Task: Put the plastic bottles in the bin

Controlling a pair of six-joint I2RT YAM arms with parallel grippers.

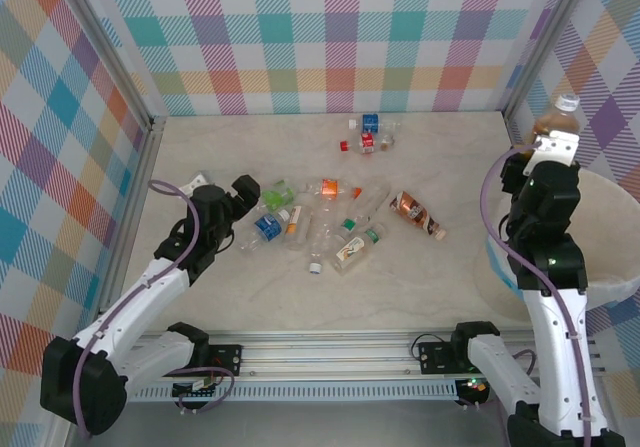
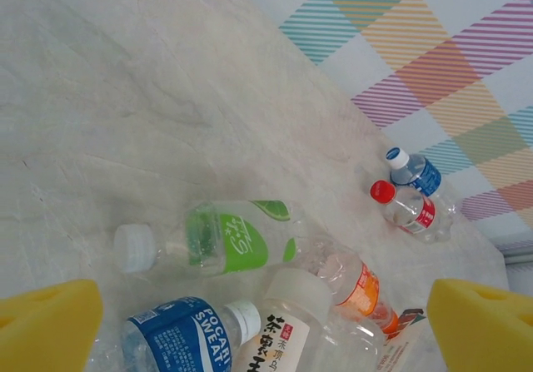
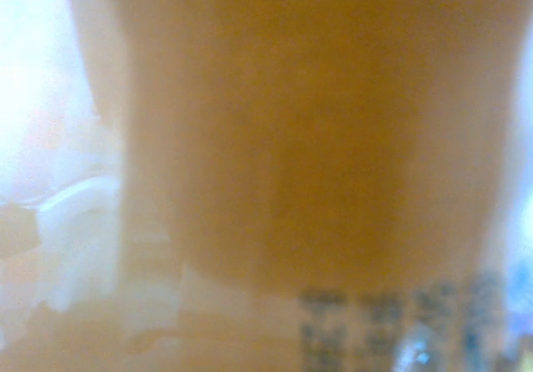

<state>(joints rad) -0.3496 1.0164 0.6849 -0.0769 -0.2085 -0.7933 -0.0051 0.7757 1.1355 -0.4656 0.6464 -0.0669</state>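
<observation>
Several plastic bottles (image 1: 330, 222) lie in a loose pile mid-table, and two more (image 1: 370, 134) sit near the back wall. My left gripper (image 1: 250, 192) hovers open at the pile's left end. Between its yellow pads (image 2: 50, 326) I see a green-labelled bottle (image 2: 225, 239), a blue-labelled one (image 2: 179, 334) and a white-capped tea bottle (image 2: 283, 322). My right gripper (image 1: 553, 149) is raised and shut on a brown-labelled bottle (image 1: 556, 117), cap up, above the far edge of the white bin (image 1: 612, 229). Up close, that bottle (image 3: 291, 139) is a brown blur.
Checked walls close the table on the left, back and right. The bin stands at the right edge beside the right arm. A brown-labelled bottle (image 1: 417, 214) lies at the pile's right end. A metal rail (image 1: 330, 367) runs along the near edge.
</observation>
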